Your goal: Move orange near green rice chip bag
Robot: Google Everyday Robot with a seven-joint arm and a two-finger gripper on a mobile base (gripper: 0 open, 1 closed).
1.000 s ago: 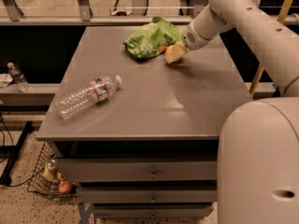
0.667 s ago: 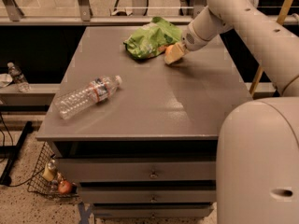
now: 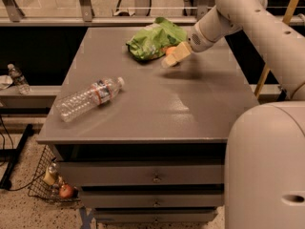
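On the far part of a grey table (image 3: 157,109), toward the right: the gripper (image 3: 167,60), at the end of the white arm (image 3: 248,13) from the upper right. Hangs low over the tabletop, with a shadow just under it. Wide open by the orange (image 3: 170,50), not gripping it; only a small part of the fruit visible, above the near tan finger (image 3: 178,52). Just to the left, touching or almost touching the orange: the green rice chip bag (image 3: 153,39), wrinkled and glossy. Lies flat near the far edge of the table. Nearer, well apart from these, on the left half of the table: a clear plastic water bottle (image 3: 88,98). Lies on its side, cap end toward the far right, with a red and blue label around the middle. Below the tabletop, drawers (image 3: 155,178) with small knobs. On the floor at the lower left, a wire basket (image 3: 35,187) with a reddish round fruit (image 3: 66,191) and a small bottle (image 3: 50,174) inside. On the ledge at the far left, another water bottle (image 3: 17,78), a little tilted. In the lower right corner, the robot's white body (image 3: 267,166).
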